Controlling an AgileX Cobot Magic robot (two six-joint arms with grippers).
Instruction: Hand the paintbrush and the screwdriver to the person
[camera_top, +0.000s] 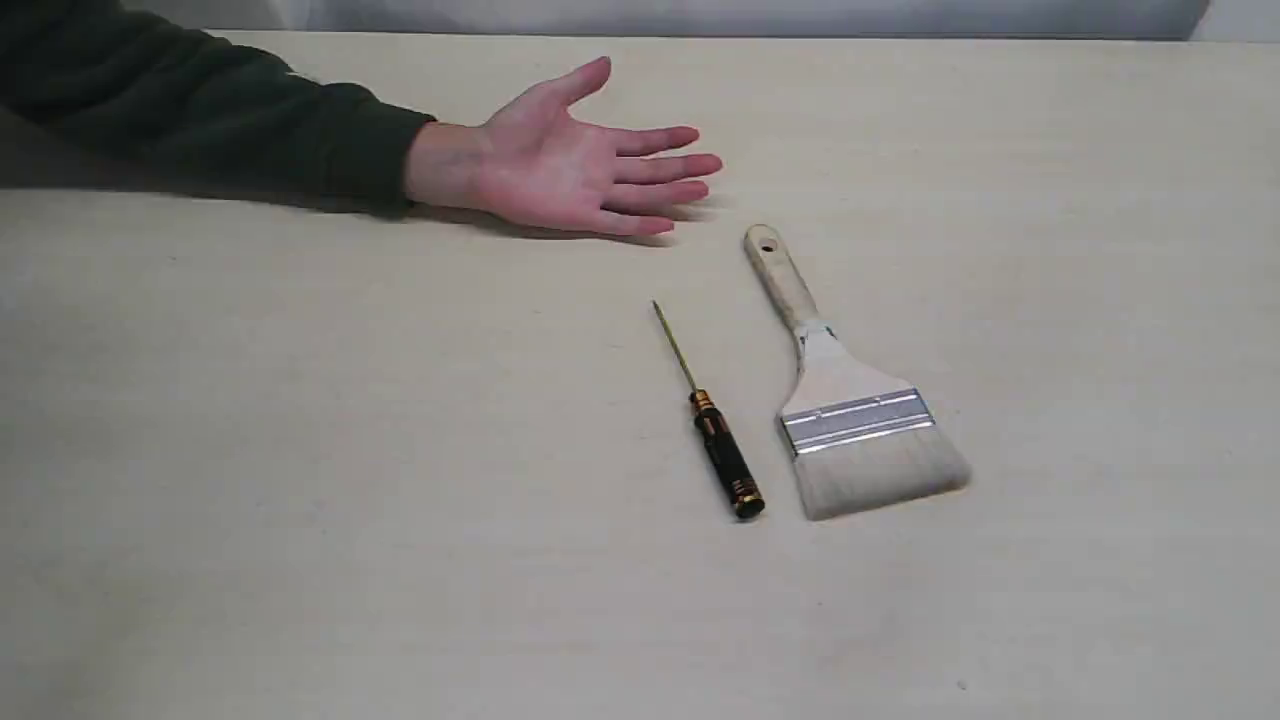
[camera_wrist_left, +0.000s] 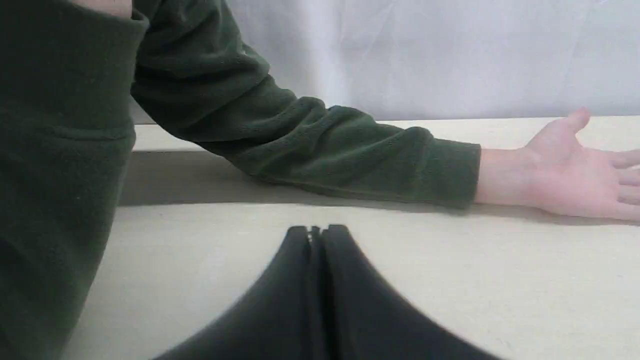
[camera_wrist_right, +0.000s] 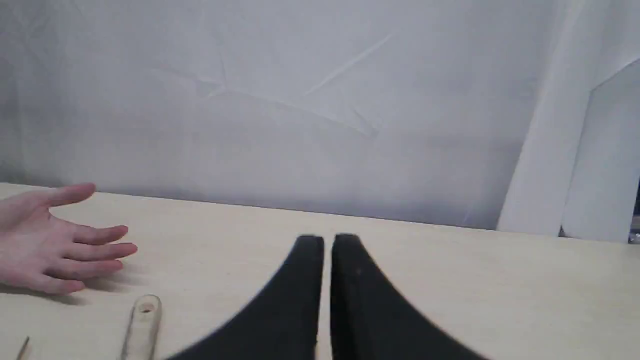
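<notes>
Black fingertips fill the foreground of each wrist view. The left claw (camera_wrist_left: 316, 231) is closed, fingers pressed together on nothing, hovering well above the table (camera_top: 300, 500). The right claw (camera_wrist_right: 327, 241) is also closed and empty, with only a hairline slit between its fingers. Neither claw shows in the exterior view.

At the far left, the person's hand (camera_top: 565, 160) rests palm up on the table, coming out of a dark green sleeve (camera_top: 200, 110). Nearer and to the right lies the screwdriver (camera_top: 712, 430), shaft tip toward the hand and black handle toward the near edge. Just to its right, apart from it, lies the paintbrush (camera_top: 850, 420), with the holed handle end far and the bristles near.

Neither tool is lifted, so I judge the first pickup has not begun. The next move likely calls for one claw to open, drop over a handle, close on it and carry it to the palm. The thin screwdriver, lying flat, probably needs the more careful pinch.

No brand, label or writing can be read anywhere.
</notes>
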